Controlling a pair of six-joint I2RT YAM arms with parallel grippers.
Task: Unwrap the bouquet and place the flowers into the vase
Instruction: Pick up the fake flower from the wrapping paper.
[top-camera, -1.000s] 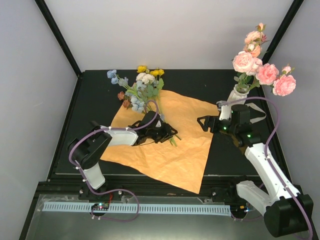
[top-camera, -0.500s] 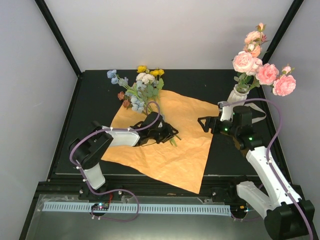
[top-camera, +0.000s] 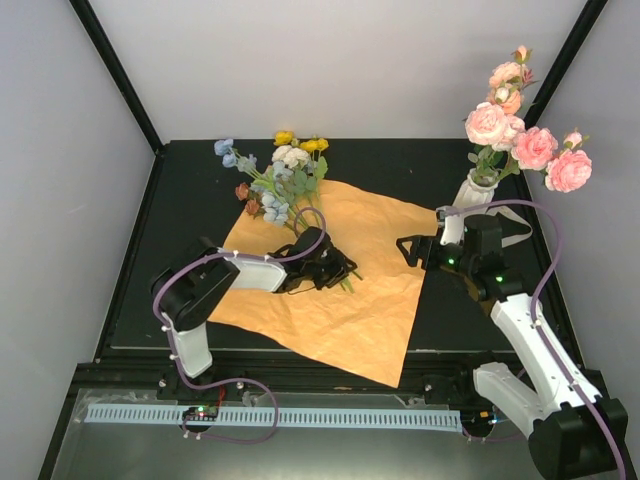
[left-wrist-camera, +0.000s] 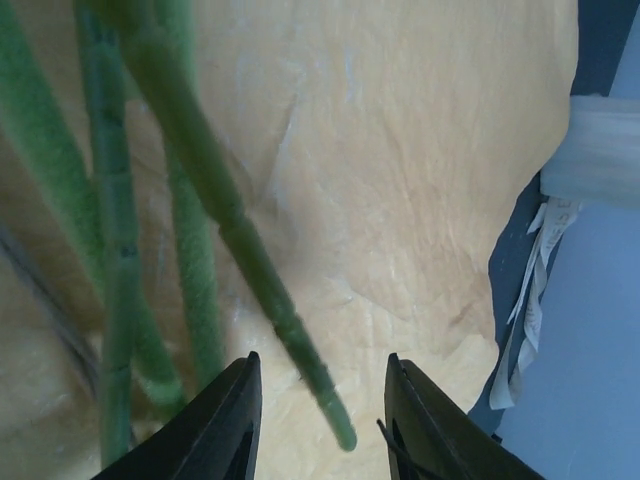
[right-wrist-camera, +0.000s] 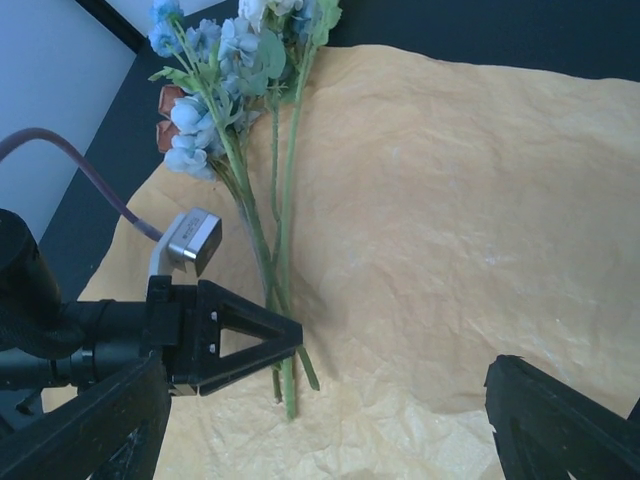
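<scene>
The bouquet is undone: its orange paper (top-camera: 370, 300) lies flat on the black table. The blue, cream and yellow flowers (top-camera: 280, 175) rest at the sheet's upper left, green stems (top-camera: 300, 228) running toward its middle. My left gripper (top-camera: 335, 268) sits low over the stem ends, open. In the left wrist view one stem (left-wrist-camera: 250, 260) passes between the fingers (left-wrist-camera: 225, 420) without touching either. My right gripper (top-camera: 408, 250) hovers wide open at the paper's right edge, holding nothing. The white vase (top-camera: 478, 188) stands at the back right with pink flowers (top-camera: 520, 135) in it.
A cream ribbon (top-camera: 515, 230) lies on the table next to the vase, behind my right wrist. The enclosure's white walls and black corner posts (top-camera: 115, 70) close in the back and sides. The paper's near corner (top-camera: 385, 378) overhangs the table's front edge.
My left arm has pushed slightly right along the stems and its jaws have narrowed a little. The right arm, flowers and paper have barely moved.
</scene>
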